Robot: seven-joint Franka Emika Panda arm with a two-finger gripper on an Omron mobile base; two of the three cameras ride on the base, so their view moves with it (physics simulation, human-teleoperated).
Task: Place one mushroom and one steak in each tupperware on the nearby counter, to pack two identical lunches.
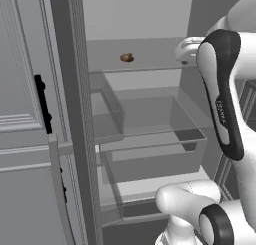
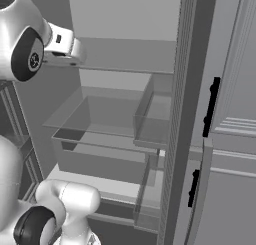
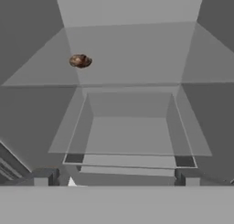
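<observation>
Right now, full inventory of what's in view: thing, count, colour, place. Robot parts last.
mushroom: 1, brown, on the upper shelf inside the open fridge, left of centre.
upper shelf: 1, pale grey, near the top of the fridge interior.
clear drawer: 1, see-through grey, below the upper shelf.
fridge doors: 2, plain grey, long grey handles, open, one at each side of the fridge.
gripper: 1, dark fingertips, open, holding nothing, pointed into the fridge.
arm: 1, white with dark joints, right side of the left base view.
</observation>
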